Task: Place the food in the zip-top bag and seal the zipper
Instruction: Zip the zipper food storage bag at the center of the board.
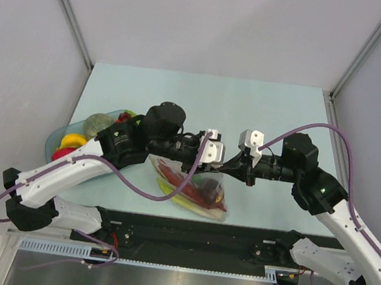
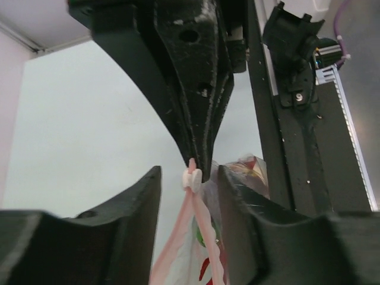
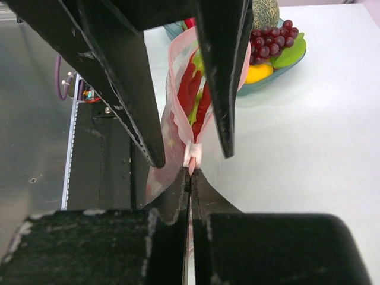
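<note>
Right fingers [image 3: 172, 202] clamp the zipper [image 3: 193, 155], left fingers [image 2: 139, 208] parted; only right wrist shows grapes [image 3: 270, 38].

Bright even light; soft shadows; left gripper [image 2: 189, 173] blurred close-up.

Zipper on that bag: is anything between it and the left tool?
Nothing visible does. The left tool stands open astride the pink zipper, while the right tool pinches it beside the white slider.
</note>
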Robot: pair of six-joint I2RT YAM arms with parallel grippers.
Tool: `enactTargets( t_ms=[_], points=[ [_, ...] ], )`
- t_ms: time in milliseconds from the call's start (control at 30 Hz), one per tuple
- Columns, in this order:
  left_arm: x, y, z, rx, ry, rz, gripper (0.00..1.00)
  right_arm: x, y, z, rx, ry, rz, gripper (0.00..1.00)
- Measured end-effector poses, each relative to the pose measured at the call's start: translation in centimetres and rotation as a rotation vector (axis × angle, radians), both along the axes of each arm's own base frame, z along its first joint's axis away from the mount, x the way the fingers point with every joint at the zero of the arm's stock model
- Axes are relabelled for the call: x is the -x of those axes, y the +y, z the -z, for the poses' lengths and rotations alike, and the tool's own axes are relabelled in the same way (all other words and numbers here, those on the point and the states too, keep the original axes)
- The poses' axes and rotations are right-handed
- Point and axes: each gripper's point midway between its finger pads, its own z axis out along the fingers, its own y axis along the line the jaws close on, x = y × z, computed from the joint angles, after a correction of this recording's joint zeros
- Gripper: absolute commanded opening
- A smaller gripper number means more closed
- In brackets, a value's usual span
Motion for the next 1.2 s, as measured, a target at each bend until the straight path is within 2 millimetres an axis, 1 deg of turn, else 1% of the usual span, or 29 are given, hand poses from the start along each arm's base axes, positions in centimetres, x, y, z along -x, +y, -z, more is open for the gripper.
enactTargets(
  t_ms=[33, 67, 133, 167, 333, 500, 667, 833, 933, 1133, 1200],
  points=[
    [0.2, -0.1, 0.4, -0.013, 0.01, 0.009, 0.39, 0.0, 0.0, 0.0, 0.001, 0.0, 0.002, 0.0],
    [0.3, -0.1, 0.6, -0.019, 0.015, 0.015, 0.36, 0.0, 0.0, 0.0, 0.002, 0.0, 0.002, 0.0],
    [0.4, 0.0, 0.8, -0.028, 0.021, 0.022, 0.32, 0.1, 0.0, 0.0, 0.004, 0.0, 0.001, 0.0],
    [0.5, 0.0, 0.9, -0.029, 0.022, 0.024, 0.26, 0.1, 0.0, 0.1, 0.005, -0.001, 0.0, 0.0],
    [0.5, 0.0, 0.9, -0.032, 0.018, 0.028, 0.09, 0.3, 0.1, 0.1, 0.008, -0.011, 0.0, 0.0],
    [0.3, 0.3, 1.3, -0.032, 0.018, 0.02, 0.04, 0.3, -0.2, 0.1, 0.016, -0.018, 0.014, 0.0],
    [-0.9, 2.6, 2.6, -0.048, 0.025, -0.036, 0.0, 0.1, -0.6, 0.1, 0.023, -0.033, 0.037, 0.0],
    [-1.5, 4.4, 3.2, -0.061, 0.007, -0.072, 0.0, 0.1, -0.9, 0.0, 0.024, -0.04, 0.052, 0.0],
    [-2.2, 5.7, 3.7, -0.075, -0.004, -0.107, 0.0, 0.0, -1.1, 0.0, 0.026, -0.049, 0.06, 0.0],
    [-3.9, 9.3, 4.9, -0.12, -0.028, -0.199, 0.0, -0.3, -1.6, -0.3, 0.025, -0.069, 0.095, 0.0],
    [-4.3, 10.9, 5.4, -0.141, -0.041, -0.235, 0.0, -0.5, -1.9, -0.4, 0.025, -0.072, 0.109, 0.0]
  ],
)
